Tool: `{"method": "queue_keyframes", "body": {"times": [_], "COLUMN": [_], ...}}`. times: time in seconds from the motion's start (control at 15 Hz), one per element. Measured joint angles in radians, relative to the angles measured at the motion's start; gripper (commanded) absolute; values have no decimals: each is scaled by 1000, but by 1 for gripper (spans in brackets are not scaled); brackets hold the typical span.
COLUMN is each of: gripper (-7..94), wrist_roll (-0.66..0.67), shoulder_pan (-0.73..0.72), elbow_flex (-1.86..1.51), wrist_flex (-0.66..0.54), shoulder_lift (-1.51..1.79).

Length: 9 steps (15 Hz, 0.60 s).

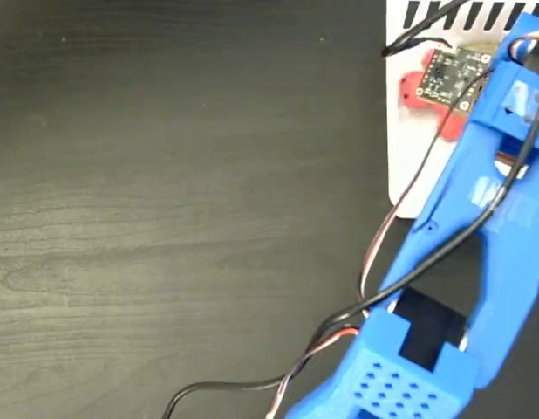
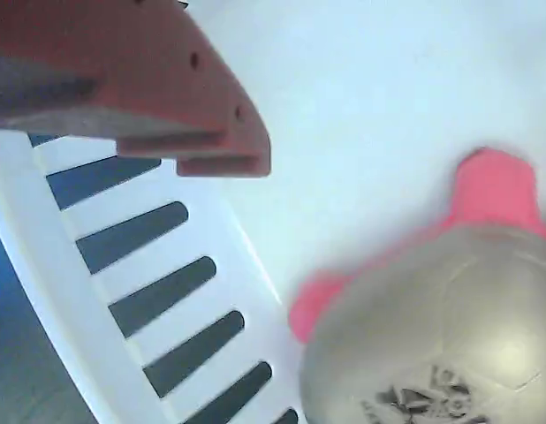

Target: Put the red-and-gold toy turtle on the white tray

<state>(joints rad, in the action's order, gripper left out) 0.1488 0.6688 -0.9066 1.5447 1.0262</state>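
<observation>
Dark wood-grain tabletop (image 1: 165, 218) fills most of the fixed view, bare on its left side. White tray (image 1: 407, 148) sits at the upper right corner, black stripes along its top edge. Blue arm (image 1: 479, 253) reaches diagonally over it from the lower right, cables trailing along its length, so most of the tray is hidden.

Red-and-gold toy turtle (image 2: 432, 336) lies on the tray's flat white floor, just inside the striped rim in the wrist view; gold shell up, dark print showing, coral limbs spread. In the fixed view only red bits of it show beside a small circuit board (image 1: 453, 74) on the wrist.

Gripper: one red finger (image 2: 167, 97) stands clear to the upper left of the turtle, not touching it. Second finger not visible, so the jaw opening cannot be told. Judging by the gap, the turtle looks set down, the placing likely done.
</observation>
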Motion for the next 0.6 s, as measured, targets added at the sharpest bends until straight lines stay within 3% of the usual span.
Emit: {"method": "queue_keyframes", "body": {"times": [0.2,0.27,0.4,0.47,0.6], "gripper": [59,47,11,0,0], "wrist_roll": [5,5,5,5,3], "shoulder_pan": [2,2,2,2,2], "elbow_flex": [0,0,0,6,31], "wrist_flex": [0,0,0,0,0], "shoulder_lift": [0,0,0,0,0]}}
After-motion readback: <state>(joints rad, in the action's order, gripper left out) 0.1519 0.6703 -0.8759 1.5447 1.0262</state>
